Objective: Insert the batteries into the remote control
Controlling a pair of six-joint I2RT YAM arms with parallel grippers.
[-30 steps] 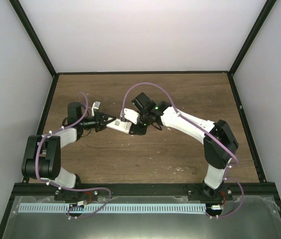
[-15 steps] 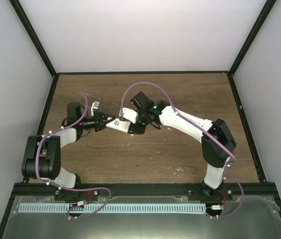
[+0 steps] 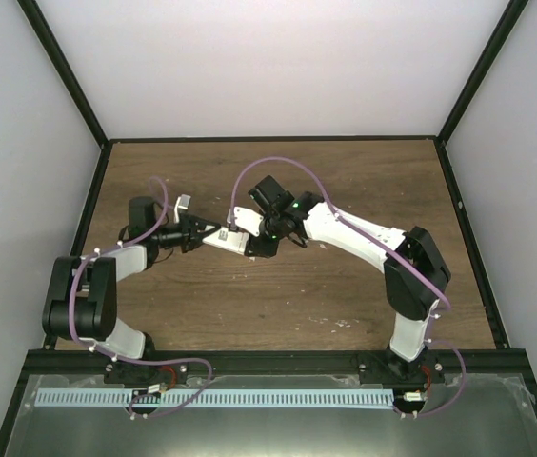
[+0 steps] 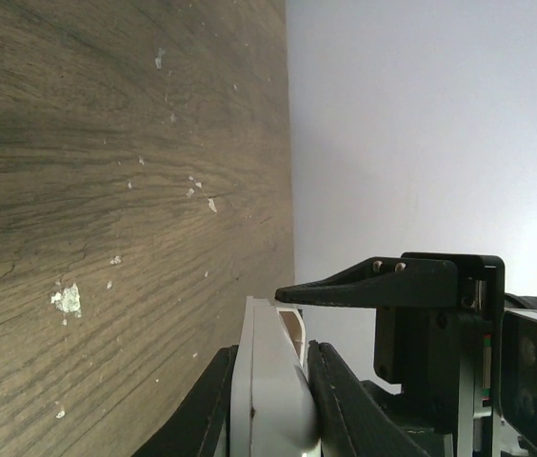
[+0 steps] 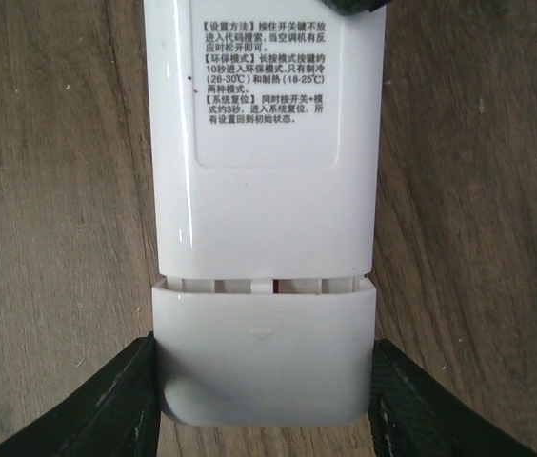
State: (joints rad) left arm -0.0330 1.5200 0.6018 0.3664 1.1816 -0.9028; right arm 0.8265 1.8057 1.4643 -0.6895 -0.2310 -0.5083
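The white remote control (image 3: 227,240) is held well above the table between both grippers. My left gripper (image 3: 200,235) is shut on one end; in the left wrist view the remote (image 4: 267,381) stands edge-on between the two black fingers (image 4: 213,405). My right gripper (image 3: 250,246) is shut on the other end. In the right wrist view its fingers (image 5: 116,409) press both sides of the white battery cover (image 5: 265,371), which sits on the remote's labelled back (image 5: 267,114) with a thin gap. The batteries are hidden, apart from a red sliver (image 5: 292,284) in the gap.
The brown wooden table (image 3: 278,305) has pale chipped specks near the front right (image 3: 345,324) and in the left wrist view (image 4: 67,299). Black frame rails and white walls enclose the table. The right gripper's black finger (image 4: 373,284) shows in the left wrist view.
My right arm has shifted slightly to the left, toward the left gripper. The remote stays held between both grippers.
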